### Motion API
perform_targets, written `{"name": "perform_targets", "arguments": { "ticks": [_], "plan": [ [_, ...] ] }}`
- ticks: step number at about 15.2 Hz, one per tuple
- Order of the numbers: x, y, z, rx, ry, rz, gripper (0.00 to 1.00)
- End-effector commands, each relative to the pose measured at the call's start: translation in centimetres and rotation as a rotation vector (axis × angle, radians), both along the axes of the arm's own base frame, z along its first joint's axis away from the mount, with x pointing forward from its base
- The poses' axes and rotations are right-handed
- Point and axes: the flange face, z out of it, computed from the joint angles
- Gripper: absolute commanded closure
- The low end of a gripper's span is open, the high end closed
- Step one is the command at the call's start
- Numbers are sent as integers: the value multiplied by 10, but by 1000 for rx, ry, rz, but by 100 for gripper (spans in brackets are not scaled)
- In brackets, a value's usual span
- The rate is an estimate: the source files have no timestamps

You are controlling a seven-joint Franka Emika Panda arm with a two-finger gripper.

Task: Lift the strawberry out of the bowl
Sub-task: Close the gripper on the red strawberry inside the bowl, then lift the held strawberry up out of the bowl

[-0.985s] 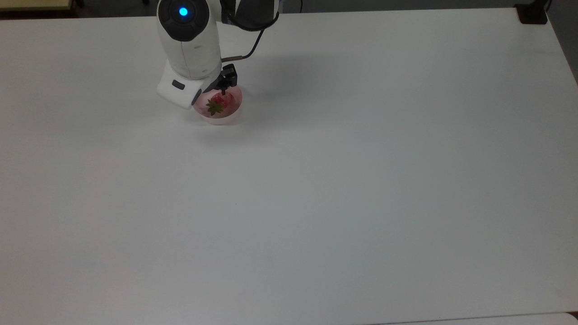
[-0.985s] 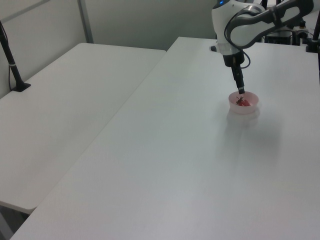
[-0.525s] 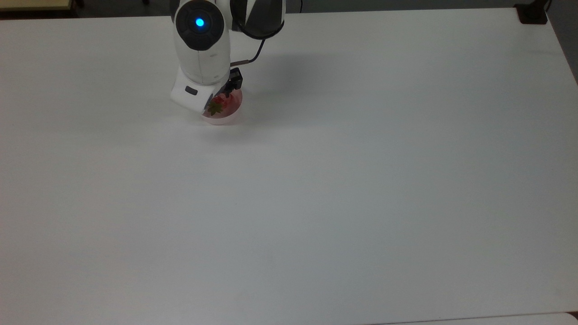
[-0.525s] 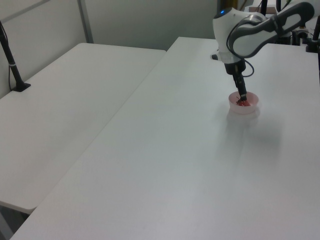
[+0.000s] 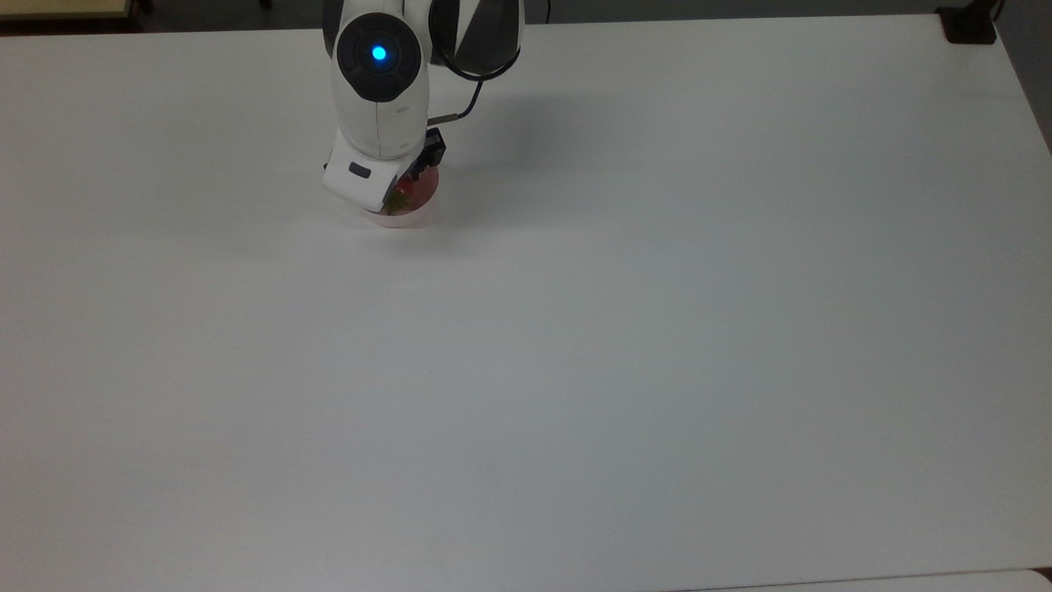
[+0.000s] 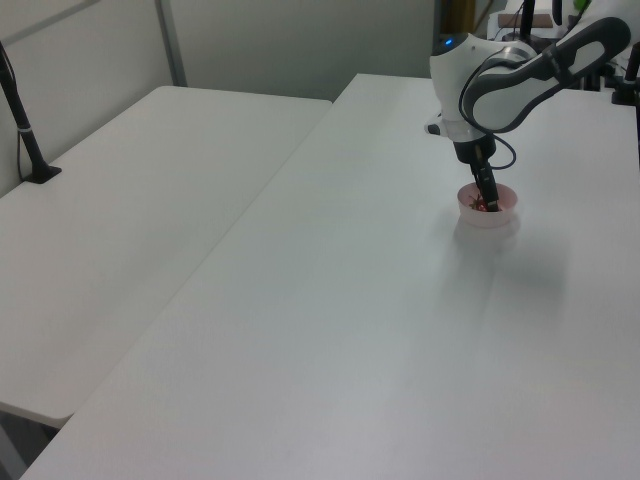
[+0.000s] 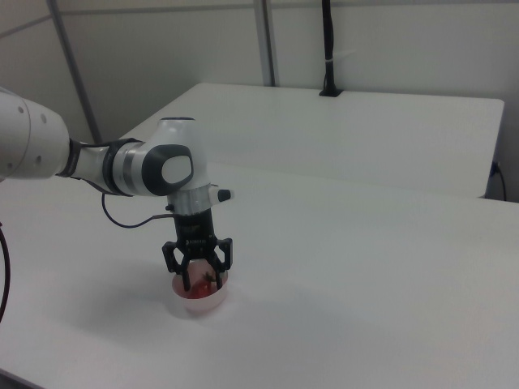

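Note:
A small pale pink bowl (image 7: 203,306) stands on the white table, near the far left in the top view. The red strawberry (image 7: 197,287) with its green cap lies inside it. My gripper (image 7: 199,277) points straight down into the bowl, open, with one black finger on each side of the strawberry. In the top view the arm's white hand covers much of the bowl (image 5: 404,215), and a bit of the strawberry (image 5: 408,196) shows beside it. In the left view the gripper (image 6: 489,203) reaches down inside the bowl (image 6: 490,216).
The white table (image 5: 625,345) stretches wide around the bowl. A second white table (image 6: 140,210) adjoins it in the left view, with a black post (image 6: 22,115) clamped on it. A dark mount (image 5: 970,25) sits at the top view's far right corner.
The arm has shifted toward the top view's right and come down. The gripper has sunk from above the bowl's rim into the bowl, around the strawberry.

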Motion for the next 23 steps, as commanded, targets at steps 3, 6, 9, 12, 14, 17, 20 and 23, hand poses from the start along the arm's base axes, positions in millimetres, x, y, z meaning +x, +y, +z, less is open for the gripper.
{"name": "perform_targets", "arguments": {
  "ticks": [3,6,9,12,14,17,20,23],
  "plan": [
    [-12,5,-12,-24,-42,51,34],
    [-10,6,-10,-25,-47,51,47],
    [-10,5,-3,-23,-51,49,51],
    [-8,5,24,-11,-66,40,51],
    [-6,5,56,2,-70,34,51],
    [-10,-5,84,34,-59,36,51],
    [-15,-46,85,32,-53,2,51],
    [-30,-125,69,36,-25,-8,51]
  ]
}}
